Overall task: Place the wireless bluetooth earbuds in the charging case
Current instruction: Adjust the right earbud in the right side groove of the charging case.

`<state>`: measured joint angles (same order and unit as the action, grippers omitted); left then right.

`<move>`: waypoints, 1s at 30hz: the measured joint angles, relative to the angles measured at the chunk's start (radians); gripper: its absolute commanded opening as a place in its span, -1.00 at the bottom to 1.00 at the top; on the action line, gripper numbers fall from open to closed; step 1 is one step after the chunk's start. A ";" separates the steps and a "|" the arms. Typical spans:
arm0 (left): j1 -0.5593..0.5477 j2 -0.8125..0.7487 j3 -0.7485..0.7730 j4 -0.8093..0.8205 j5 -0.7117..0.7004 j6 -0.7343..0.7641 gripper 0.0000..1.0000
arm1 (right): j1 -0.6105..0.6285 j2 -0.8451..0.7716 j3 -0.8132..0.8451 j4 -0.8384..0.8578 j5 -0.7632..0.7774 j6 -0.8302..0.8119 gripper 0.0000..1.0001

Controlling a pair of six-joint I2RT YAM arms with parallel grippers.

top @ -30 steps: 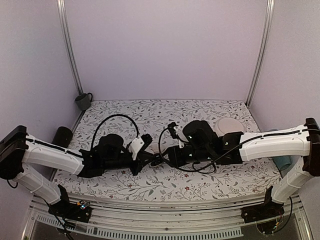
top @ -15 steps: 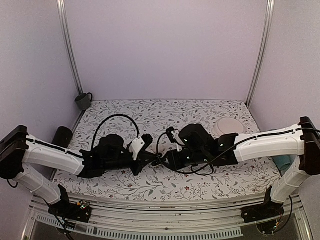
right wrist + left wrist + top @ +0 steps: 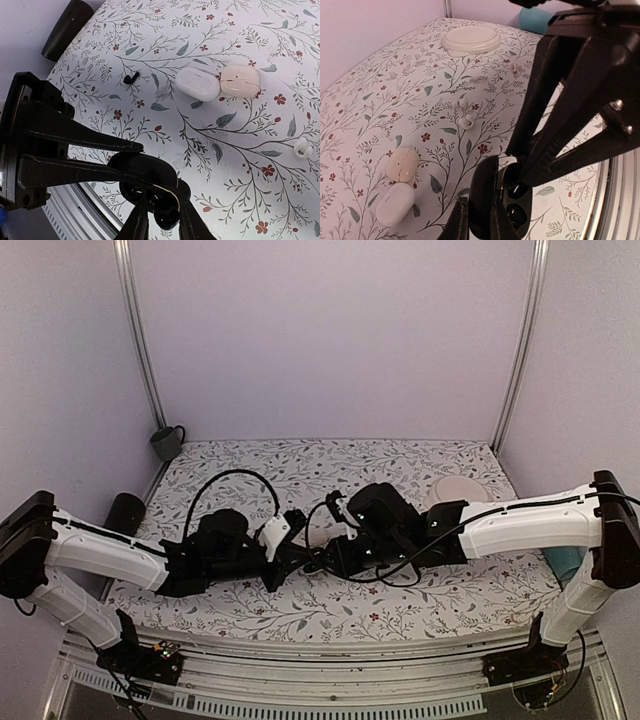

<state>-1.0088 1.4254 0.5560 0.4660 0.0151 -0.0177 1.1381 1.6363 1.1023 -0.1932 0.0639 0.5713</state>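
My left gripper (image 3: 480,222) is shut on the upright lid of the open black charging case (image 3: 522,210), held well above the cloth. Two dark wells show in its base. My right gripper (image 3: 165,227) is part open at the case's open base (image 3: 145,170). In the left wrist view the right fingers (image 3: 540,150) reach into the case from the upper right. A black earbud (image 3: 131,77) lies loose on the cloth. In the top view both grippers (image 3: 300,555) (image 3: 328,558) meet mid-table.
A white pebble case (image 3: 197,84) and a beige one (image 3: 240,81) lie side by side just beyond the grippers. White earbuds (image 3: 468,120) lie farther out. A white round dish (image 3: 458,490) is at the back right, a black cylinder (image 3: 125,510) at the left edge, a grey cup (image 3: 166,443) at the back left.
My right arm has moved slightly left, its gripper closing at the case held by my left gripper. The left arm has barely moved.
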 measured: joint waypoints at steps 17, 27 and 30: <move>-0.008 0.035 0.014 -0.023 -0.024 -0.011 -1.00 | 0.003 0.043 0.039 -0.071 0.027 0.068 -0.51; -0.017 0.039 0.018 -0.021 -0.027 -0.018 -1.00 | 0.006 0.071 0.071 -0.116 0.034 0.097 -0.74; -0.019 0.041 0.018 -0.023 -0.028 -0.020 -1.00 | 0.007 0.071 0.072 -0.124 0.034 0.106 -0.82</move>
<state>-1.0275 1.4666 0.5735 0.4435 -0.0128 -0.0380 1.1454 1.7077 1.1740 -0.3172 0.0982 0.6773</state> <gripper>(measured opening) 0.112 0.143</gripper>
